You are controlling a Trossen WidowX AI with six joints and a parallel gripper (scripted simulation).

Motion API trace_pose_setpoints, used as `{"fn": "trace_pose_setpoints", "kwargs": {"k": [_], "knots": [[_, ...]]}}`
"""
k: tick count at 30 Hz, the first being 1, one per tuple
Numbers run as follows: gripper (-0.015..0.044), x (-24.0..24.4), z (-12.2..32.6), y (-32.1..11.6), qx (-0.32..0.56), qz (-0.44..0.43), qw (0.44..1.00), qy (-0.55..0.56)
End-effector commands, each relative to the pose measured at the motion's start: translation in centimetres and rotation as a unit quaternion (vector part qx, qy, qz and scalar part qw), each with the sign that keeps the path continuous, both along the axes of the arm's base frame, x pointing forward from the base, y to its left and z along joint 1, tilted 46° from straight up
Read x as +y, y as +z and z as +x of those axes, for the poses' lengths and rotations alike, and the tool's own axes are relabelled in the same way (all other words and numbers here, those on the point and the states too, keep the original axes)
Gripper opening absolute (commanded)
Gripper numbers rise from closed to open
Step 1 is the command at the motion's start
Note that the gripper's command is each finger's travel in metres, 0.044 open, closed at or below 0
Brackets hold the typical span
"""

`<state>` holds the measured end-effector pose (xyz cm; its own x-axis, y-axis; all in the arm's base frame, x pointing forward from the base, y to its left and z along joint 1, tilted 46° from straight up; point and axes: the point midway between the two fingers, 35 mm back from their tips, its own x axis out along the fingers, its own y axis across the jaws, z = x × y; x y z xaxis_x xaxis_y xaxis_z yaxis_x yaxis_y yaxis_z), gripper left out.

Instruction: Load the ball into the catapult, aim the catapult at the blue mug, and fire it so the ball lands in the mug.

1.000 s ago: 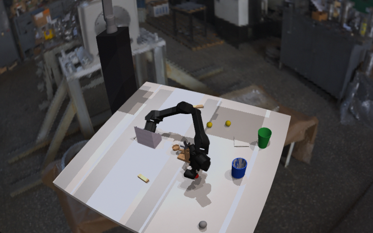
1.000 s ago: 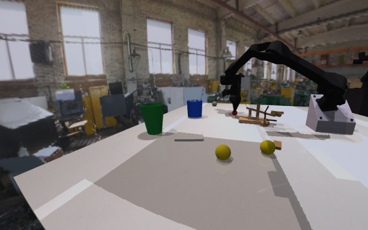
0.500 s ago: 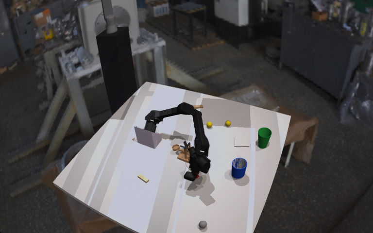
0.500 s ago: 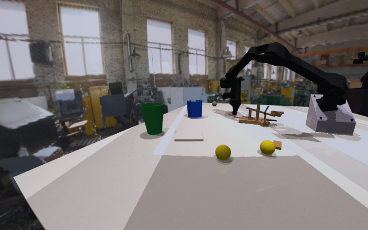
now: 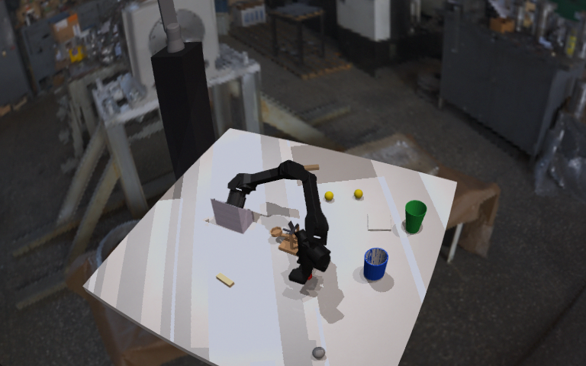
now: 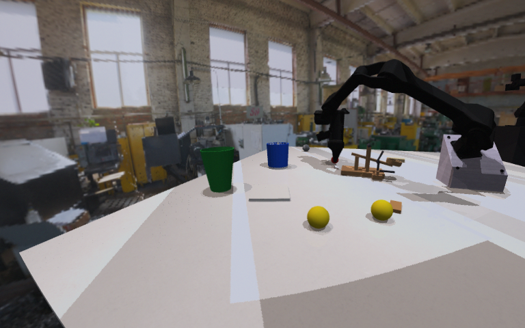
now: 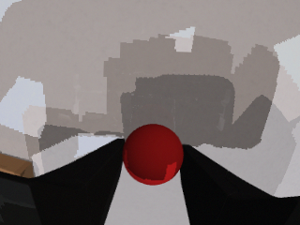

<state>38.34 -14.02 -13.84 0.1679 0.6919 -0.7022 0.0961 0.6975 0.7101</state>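
Observation:
My gripper (image 5: 306,276) (image 6: 335,157) points down and is shut on the red ball (image 5: 310,277) (image 6: 334,160) (image 7: 153,149), which sits between the fingertips in the wrist view. The ball is at the table top or very slightly above it; I cannot tell which. The wooden catapult (image 5: 287,247) (image 6: 357,171) stands close beside the gripper, partly hidden by the arm in the top view. Its corner (image 7: 16,165) shows at the left of the wrist view. Its round cup (image 5: 275,232) (image 6: 394,161) is on the arm base's side. The blue mug (image 5: 375,269) (image 6: 277,155) stands upright, on the catapult's other side.
A green cup (image 5: 413,217) (image 6: 219,170) stands beyond the mug. Two yellow balls (image 5: 329,195) (image 5: 358,194) lie near a thin pale slab (image 5: 378,222). A grey ball (image 5: 318,352) (image 6: 305,147) and small wooden blocks (image 5: 224,280) (image 5: 311,167) lie apart.

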Motion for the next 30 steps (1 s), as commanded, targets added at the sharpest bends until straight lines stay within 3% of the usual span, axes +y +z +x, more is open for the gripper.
{"fn": "trace_pose_setpoints", "kwargs": {"k": [1,21,30], "knots": [[0.0000,-1.8,0.0,1.2,-0.013,-0.012,1.000,-0.002],[0.0000,-8.0,-1.5,8.2,0.005,0.000,1.000,-0.001],[0.0000,-7.7,-2.4,9.0,0.015,0.000,1.000,0.005]]}}
